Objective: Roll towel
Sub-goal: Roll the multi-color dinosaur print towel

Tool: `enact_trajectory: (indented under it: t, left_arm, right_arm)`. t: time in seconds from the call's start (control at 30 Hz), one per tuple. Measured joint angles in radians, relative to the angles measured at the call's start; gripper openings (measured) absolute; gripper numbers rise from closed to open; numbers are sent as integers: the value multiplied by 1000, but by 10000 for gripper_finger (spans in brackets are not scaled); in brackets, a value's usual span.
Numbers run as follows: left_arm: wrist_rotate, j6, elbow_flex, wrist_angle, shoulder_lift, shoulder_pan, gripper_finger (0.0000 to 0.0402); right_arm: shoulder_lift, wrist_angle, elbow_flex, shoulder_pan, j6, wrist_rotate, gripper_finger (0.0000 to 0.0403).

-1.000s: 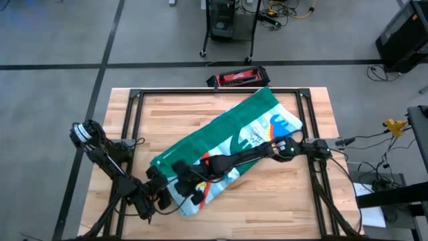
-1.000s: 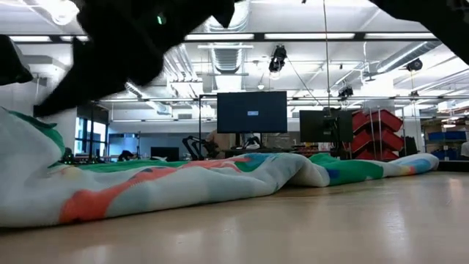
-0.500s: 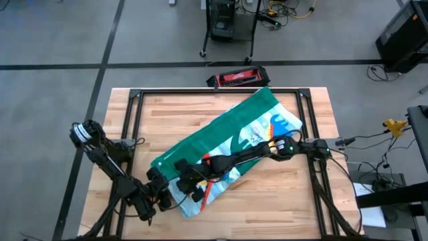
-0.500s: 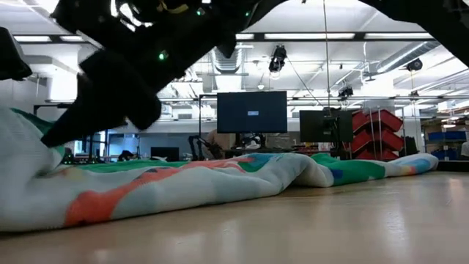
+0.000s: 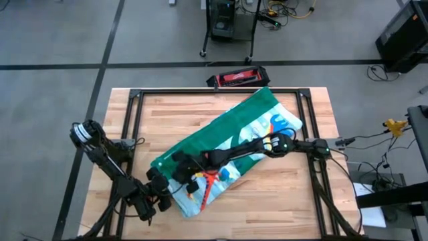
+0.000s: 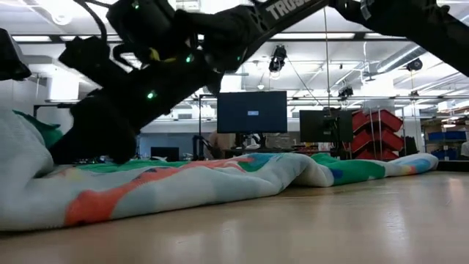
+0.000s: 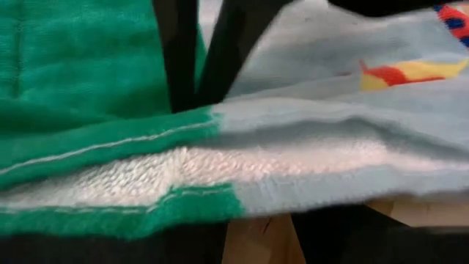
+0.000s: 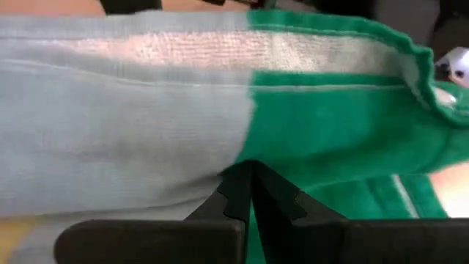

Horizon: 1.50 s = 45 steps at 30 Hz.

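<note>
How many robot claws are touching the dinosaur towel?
2. The left gripper grips the towel at its near-left end; the right gripper, shut, presses on the cloth just beside it.

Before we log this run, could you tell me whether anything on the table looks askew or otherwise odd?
The towel lies diagonally across the table, folded lengthwise and rumpled rather than flat. Its far corner reaches the table's back edge. The left hand holds its near end; the shut right hand rests on it there. Nothing looks spilled or damaged.

Bare table (image 5: 281,201) right of towel (image 5: 221,134) — arms crowd its near-left end.
</note>
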State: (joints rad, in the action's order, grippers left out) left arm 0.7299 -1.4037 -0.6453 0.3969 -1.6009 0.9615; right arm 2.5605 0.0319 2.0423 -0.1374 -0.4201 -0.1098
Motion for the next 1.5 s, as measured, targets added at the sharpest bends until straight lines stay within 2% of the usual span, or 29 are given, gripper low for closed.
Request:
enact_trajectory:
  t: [0.43,0.67,0.8,1.03,1.17,1.3,1.43,1.5]
  left_arm:
    - [-1,-12,0,2,0,-1,119]
    - [5,-12,0,3,0,-1,119]
    - [3,-12,1,2,0,-1,119]
    - [1,-12,1,2,0,-1,119]
    - [-8,-19,0,0,0,-1,119]
    - [-9,-19,0,0,0,-1,119]
    - [-9,-19,0,5,0,-1,119]
    - [-9,-19,1,4,0,-1,119]
  right_arm:
    - [-42,22,11,81,-32,42,0]
    - [21,-119,10,104,64,-44,0]
    - [59,-186,11,96,81,-48,0]
    - [71,-205,12,96,125,-48,0]
    - [47,-136,12,97,133,-47,0]
    - [-32,-5,14,96,169,-57,0]
    - [-70,108,15,89,193,-166,0]
    - [-69,132,13,77,193,-186,0]
